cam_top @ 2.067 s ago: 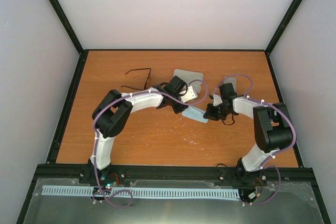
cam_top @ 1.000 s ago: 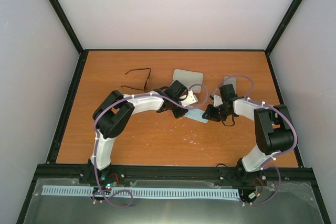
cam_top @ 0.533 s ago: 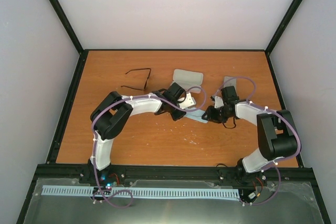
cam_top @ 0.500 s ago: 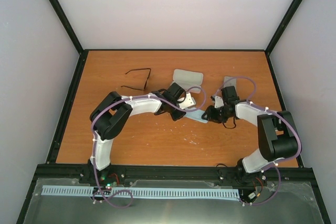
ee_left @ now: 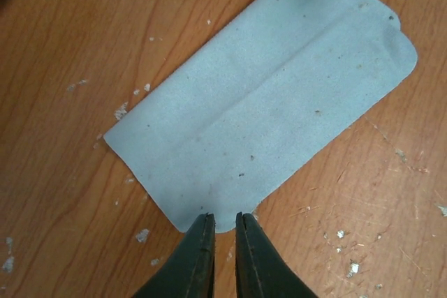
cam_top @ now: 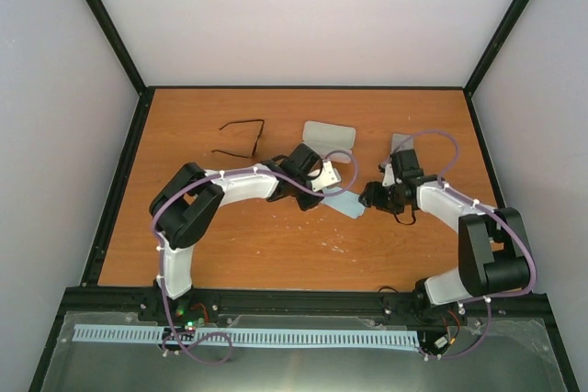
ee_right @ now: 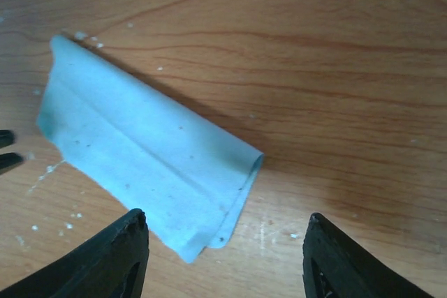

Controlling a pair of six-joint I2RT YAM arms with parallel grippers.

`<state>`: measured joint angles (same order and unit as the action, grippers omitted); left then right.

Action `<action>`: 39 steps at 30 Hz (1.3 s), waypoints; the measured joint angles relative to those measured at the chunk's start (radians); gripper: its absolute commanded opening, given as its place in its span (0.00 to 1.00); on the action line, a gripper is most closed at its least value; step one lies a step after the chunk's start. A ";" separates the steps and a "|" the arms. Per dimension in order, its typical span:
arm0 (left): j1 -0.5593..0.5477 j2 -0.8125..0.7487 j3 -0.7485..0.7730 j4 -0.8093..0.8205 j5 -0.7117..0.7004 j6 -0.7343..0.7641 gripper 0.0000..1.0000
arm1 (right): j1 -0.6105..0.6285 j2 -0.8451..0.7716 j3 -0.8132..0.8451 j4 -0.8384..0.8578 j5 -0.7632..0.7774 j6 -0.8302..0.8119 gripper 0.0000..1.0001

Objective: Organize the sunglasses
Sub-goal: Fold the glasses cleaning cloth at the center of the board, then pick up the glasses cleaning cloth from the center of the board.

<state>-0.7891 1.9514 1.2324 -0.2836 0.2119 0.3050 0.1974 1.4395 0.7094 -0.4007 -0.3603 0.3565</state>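
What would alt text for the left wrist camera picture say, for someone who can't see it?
A creased pale blue cloth lies flat and diagonal on a wooden table flecked with white specks. Two dark fingers reach in from the bottom edge, nearly closed, just over the cloth's near edge, holding nothing.

A robot test cell in a lab, by the look of it; an orange wood-grain bench point(cam_top: 276, 254) boxed in by plain pale walls point(cam_top: 303, 16) and black frame struts point(cam_top: 101, 16); the left arm point(cam_top: 234, 185) and right arm point(cam_top: 450, 213) bolted to a black rail point(cam_top: 303, 300); a slotted white cable duct point(cam_top: 276, 338) in front.
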 measured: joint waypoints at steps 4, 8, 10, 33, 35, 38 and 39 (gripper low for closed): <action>0.018 -0.013 0.000 0.003 0.007 -0.003 0.12 | 0.010 0.032 0.026 -0.031 0.060 -0.001 0.62; 0.039 -0.016 0.000 0.007 0.007 -0.005 0.12 | 0.029 0.069 0.053 -0.035 0.095 -0.007 0.62; 0.045 -0.016 0.000 0.007 0.006 -0.006 0.12 | 0.040 0.086 0.060 -0.035 0.106 -0.009 0.62; 0.080 -0.013 0.021 0.027 0.016 -0.024 0.26 | 0.135 0.171 0.103 -0.029 0.185 -0.017 0.03; 0.100 0.009 0.052 0.026 0.045 -0.028 0.26 | 0.136 0.171 0.103 -0.029 0.188 -0.017 0.03; 0.123 0.043 0.097 0.021 0.096 -0.023 0.30 | 0.137 0.171 0.104 -0.030 0.190 -0.017 0.03; 0.130 0.057 0.113 0.016 0.116 -0.018 0.30 | 0.137 0.171 0.105 -0.031 0.190 -0.017 0.03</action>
<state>-0.6594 2.0083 1.3453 -0.2676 0.3283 0.2874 0.3347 1.6108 0.8143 -0.4313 -0.1699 0.3393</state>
